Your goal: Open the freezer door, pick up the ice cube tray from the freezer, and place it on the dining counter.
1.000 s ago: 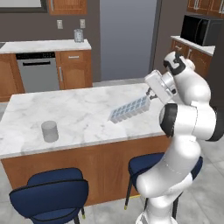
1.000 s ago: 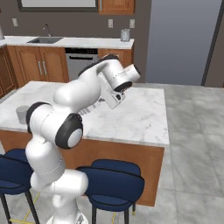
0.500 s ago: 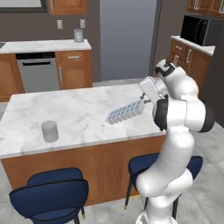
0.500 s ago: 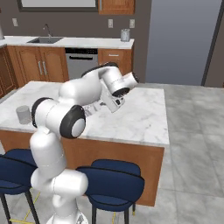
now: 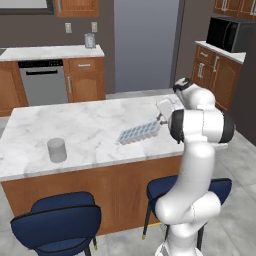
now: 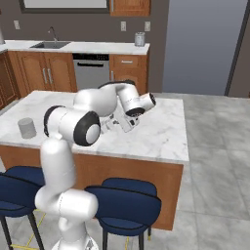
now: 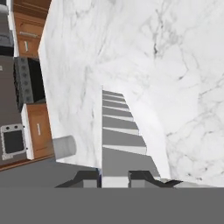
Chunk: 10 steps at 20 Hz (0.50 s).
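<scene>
Ice cube tray [image 6: 108, 126] — held in the gripper.

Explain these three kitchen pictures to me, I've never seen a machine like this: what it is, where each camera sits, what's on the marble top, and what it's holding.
It is a white robot arm on a driving base, in a computer-rendered kitchen. Two cameras ride on the base behind the arm, one to its left and one to its right, looking down over it. The third sits on the hand and looks along its fingers.

On the marble dining counter stands a translucent grey cup. The arm holds the pale ice cube tray by one end, low over the counter; whether it touches the marble yet is unclear. Blue stools stand in front.
</scene>
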Available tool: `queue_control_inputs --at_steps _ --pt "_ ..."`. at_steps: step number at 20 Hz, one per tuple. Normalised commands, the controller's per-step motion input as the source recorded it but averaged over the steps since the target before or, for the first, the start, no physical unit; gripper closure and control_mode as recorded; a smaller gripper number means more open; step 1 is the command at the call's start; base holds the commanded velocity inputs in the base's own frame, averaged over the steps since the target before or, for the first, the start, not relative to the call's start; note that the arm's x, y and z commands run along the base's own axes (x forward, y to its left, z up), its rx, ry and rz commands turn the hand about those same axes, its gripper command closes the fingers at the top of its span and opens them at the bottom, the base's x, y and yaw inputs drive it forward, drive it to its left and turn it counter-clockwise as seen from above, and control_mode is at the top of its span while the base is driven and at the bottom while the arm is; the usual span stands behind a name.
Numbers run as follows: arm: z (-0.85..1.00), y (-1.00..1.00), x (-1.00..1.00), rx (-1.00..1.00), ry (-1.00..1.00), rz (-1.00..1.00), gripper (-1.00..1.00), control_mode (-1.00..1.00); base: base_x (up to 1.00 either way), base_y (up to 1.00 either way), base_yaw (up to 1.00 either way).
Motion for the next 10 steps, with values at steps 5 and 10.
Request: queue_control_inputs --at_steps 5,10 --pt "-0.49 0.00 0.25 0.07 -0.03 0.00 1.00 -1.00 0.00 0.00 0.00" --pt "-0.46 0.05 0.26 0.03 -0.02 0.00 1.00 -1.00 0.00 0.00 0.00"
